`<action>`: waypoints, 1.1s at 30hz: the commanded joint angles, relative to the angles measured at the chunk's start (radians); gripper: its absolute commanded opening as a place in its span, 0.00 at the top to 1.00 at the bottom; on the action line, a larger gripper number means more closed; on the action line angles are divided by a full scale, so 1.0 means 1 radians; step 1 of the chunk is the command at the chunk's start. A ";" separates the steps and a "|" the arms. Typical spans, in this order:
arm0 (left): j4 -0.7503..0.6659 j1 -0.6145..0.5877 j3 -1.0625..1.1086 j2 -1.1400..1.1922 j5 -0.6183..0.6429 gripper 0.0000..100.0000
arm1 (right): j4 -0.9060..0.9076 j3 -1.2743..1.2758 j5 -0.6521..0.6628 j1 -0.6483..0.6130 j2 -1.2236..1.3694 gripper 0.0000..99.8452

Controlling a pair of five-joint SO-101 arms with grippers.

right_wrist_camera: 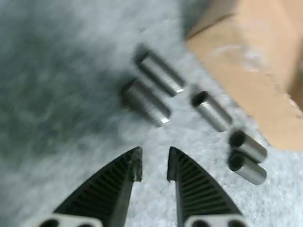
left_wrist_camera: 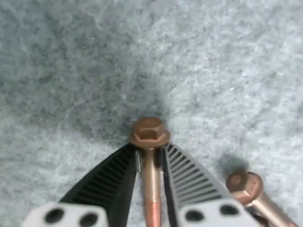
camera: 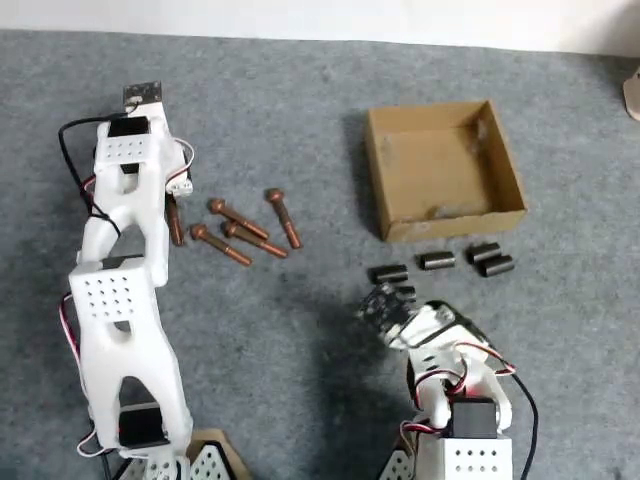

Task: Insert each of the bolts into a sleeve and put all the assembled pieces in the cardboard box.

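My left gripper [left_wrist_camera: 150, 158] is shut on the shaft of a copper bolt [left_wrist_camera: 149, 132], whose hex head sticks out past the fingertips, close over the grey carpet. In the high view this bolt [camera: 176, 224] lies beside the left arm. Several more bolts [camera: 240, 232] lie just right of it, and one [left_wrist_camera: 244, 186] is close to the held bolt. My right gripper [right_wrist_camera: 154, 165] is open a little and holds nothing. It hovers short of several silver metal sleeves [right_wrist_camera: 147, 100], which lie in a row [camera: 437, 261] in front of the cardboard box [camera: 385, 190], whose corner [right_wrist_camera: 255, 71] is behind them.
The box stands open on the carpet at the centre right, with nothing visible inside. Bare carpet stretches between the bolt cluster and the sleeves. The right arm's base [camera: 465, 440] is at the near edge. A pale object [camera: 632, 95] pokes in at the far right edge.
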 commanded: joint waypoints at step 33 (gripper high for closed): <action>0.008 -0.016 -0.019 -0.004 -0.003 0.99 | 0.341 -1.069 0.540 -0.071 1.563 0.79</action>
